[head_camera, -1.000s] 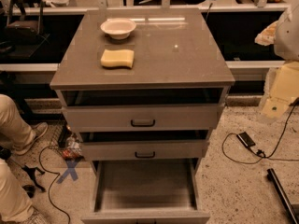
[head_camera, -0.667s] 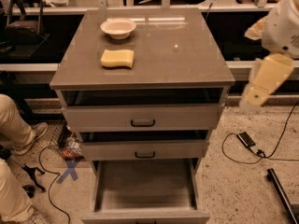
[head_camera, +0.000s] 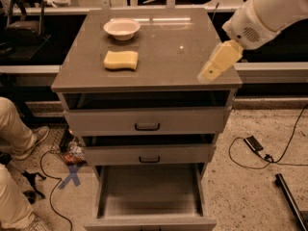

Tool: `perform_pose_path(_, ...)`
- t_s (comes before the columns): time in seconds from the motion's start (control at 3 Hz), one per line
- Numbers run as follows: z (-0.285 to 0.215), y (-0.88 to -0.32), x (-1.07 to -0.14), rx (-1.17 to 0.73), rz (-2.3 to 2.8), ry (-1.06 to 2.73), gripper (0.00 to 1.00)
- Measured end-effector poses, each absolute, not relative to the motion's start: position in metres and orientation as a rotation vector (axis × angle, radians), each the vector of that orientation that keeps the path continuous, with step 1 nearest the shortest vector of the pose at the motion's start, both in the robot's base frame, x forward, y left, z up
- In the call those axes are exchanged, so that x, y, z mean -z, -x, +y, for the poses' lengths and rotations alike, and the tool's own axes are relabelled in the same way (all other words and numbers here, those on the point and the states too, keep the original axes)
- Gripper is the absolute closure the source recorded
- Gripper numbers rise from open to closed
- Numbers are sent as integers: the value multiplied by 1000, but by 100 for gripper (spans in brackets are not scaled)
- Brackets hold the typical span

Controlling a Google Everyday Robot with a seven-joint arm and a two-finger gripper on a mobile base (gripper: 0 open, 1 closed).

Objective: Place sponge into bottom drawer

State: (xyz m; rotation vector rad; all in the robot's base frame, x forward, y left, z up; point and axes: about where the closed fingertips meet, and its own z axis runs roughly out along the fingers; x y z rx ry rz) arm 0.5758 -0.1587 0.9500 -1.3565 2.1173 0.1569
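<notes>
Gripper (head_camera: 208, 75) — upper right; tip down-left

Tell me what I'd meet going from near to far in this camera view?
The bottom drawer → middle drawer → top drawer → sponge → bowl. The end effector hangs above the right edge of the cabinet top.

Speckled pale floor (head_camera: 250, 191) surrounds the grey cabinet (head_camera: 96, 121), with black cables (head_camera: 288, 146) trailing at right and a blue tape cross (head_camera: 70, 176) at left. Beige-trousered legs (head_camera: 12, 126) sit far left. Light strips (head_camera: 163, 19) reflect on the glossy counter (head_camera: 168, 57). The gripper (head_camera: 219, 61) hangs over its right front corner.
</notes>
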Motion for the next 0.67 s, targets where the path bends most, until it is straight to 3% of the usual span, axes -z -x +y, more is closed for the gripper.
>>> perform_pose_path(0.33, -104, -622, -926, -231, 2091, 1313, 0)
perform_pose_path(0.67, -99, -625, -922, -244, 2088, 1311, 0)
